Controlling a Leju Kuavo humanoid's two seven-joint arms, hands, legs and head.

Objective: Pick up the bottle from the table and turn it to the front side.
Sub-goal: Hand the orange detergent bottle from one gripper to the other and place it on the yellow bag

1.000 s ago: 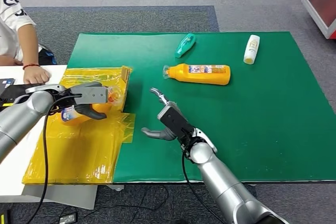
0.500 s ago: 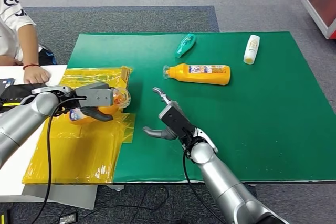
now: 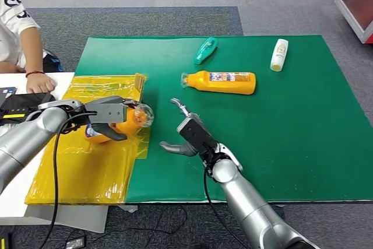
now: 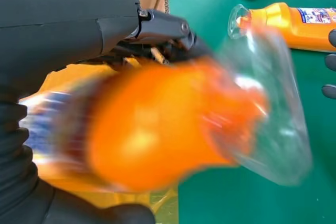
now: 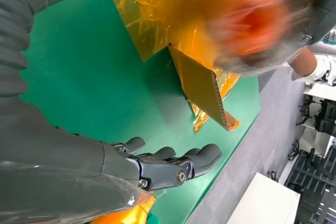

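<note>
My left hand (image 3: pixel 105 118) grips an orange bottle (image 3: pixel 127 122) with a clear cap, lying sideways above the yellow sheet (image 3: pixel 83 167). The cap end points toward the green mat (image 3: pixel 281 132). The left wrist view shows the same bottle (image 4: pixel 158 124), blurred, in my left hand (image 4: pixel 59 35). Over the mat, a short way from the cap, my right hand (image 3: pixel 189 135) is open with its fingers spread. In the right wrist view my right hand (image 5: pixel 118 166) hovers above the mat with the blurred bottle (image 5: pixel 245 19) beyond it.
A second orange bottle (image 3: pixel 222 81) lies on the mat, with a teal bottle (image 3: pixel 205 49) and a white bottle (image 3: pixel 279 54) farther back. A person's hand (image 3: pixel 38 81) rests on the white table (image 3: pixel 13 185) at the left. Cardboard edge (image 3: pixel 140 83) borders the yellow sheet.
My left hand has carried the orange bottle to the right, toward the mat and my right hand. My right hand has barely moved.
</note>
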